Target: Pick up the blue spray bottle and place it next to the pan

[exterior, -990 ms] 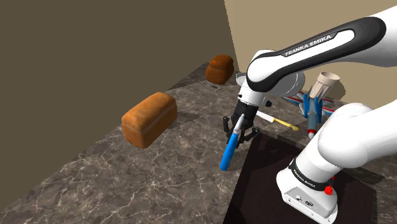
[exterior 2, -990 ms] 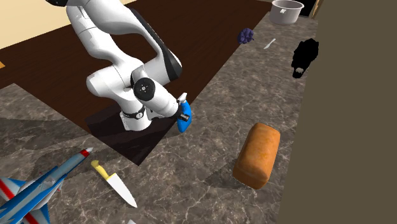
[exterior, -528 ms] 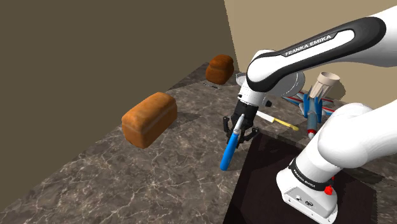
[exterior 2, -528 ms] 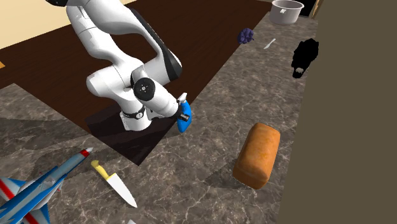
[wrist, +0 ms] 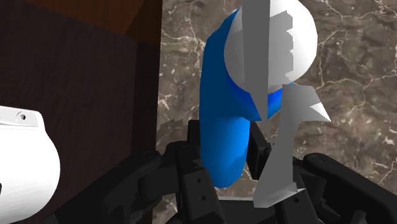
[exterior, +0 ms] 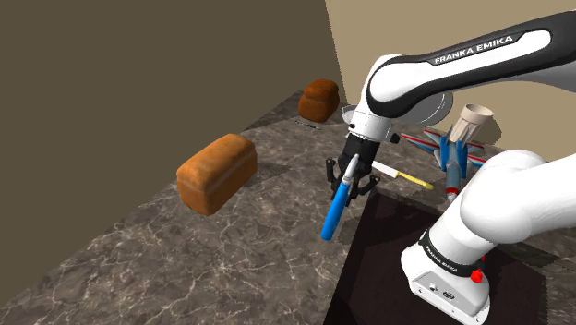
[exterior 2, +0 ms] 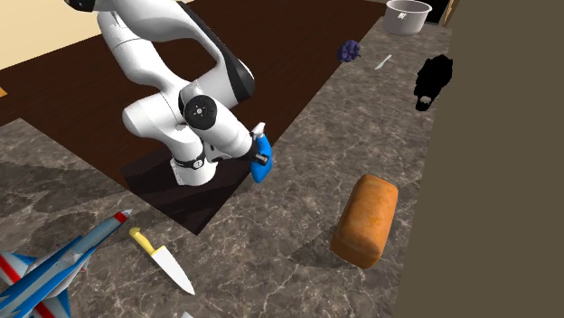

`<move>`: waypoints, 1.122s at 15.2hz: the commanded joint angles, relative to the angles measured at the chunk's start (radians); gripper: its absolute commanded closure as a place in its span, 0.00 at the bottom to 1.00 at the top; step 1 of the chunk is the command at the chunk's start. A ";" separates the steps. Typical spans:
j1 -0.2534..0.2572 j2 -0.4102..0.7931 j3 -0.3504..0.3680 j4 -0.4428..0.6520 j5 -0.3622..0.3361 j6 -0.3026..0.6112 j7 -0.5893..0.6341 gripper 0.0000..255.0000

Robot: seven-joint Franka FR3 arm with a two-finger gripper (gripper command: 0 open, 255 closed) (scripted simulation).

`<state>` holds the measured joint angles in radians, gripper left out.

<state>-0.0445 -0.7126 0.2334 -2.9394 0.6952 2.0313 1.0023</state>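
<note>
In your shoulder view, starting from the left, a brown loaf (exterior: 216,173) lies on the marbled bench (exterior: 138,268) and a second loaf (exterior: 319,100) sits farther back against the wall. Next is the tool (exterior: 349,180), clamped on the upper end of the blue spray bottle (exterior: 333,210), which hangs slanted below it, near the bench's border with the dark surface. You cannot tell here whether the bottle's base clears the bench. To the right lie a yellow-handled knife (exterior: 403,175), a toy plane (exterior: 452,148) and the stand (exterior: 443,277).

The second exterior view barely shows you the target. From its left you see the toy plane (exterior 2: 45,271), the knife (exterior 2: 163,262), the tool (exterior 2: 261,162) with the bottle (exterior 2: 259,173), and the loaf (exterior 2: 366,219). A grey pot (exterior 2: 407,15) sits at the upper right, well apart from the bottle. A small purple object (exterior 2: 348,50) lies between them.

The wrist view settles the grip. The black fingers (wrist: 191,165) press on both sides of the bottle's blue body (wrist: 222,127), and its white spray head (wrist: 273,38) sits in front.
</note>
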 commanded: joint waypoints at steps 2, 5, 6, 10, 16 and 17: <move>-0.008 -0.037 -0.011 0.021 -0.025 -0.055 0.025 1.00; -0.014 -0.067 -0.021 0.045 -0.044 -0.104 0.048 1.00; -0.016 -0.075 -0.024 0.053 -0.050 -0.120 0.055 1.00; -0.023 -0.106 -0.037 0.090 -0.073 -0.181 0.083 1.00; -0.030 -0.137 -0.056 0.151 -0.101 -0.266 0.121 1.00; -0.031 -0.141 -0.059 0.161 -0.105 -0.280 0.126 1.00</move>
<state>-0.0744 -0.8496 0.1775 -2.7918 0.5950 1.7684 1.1209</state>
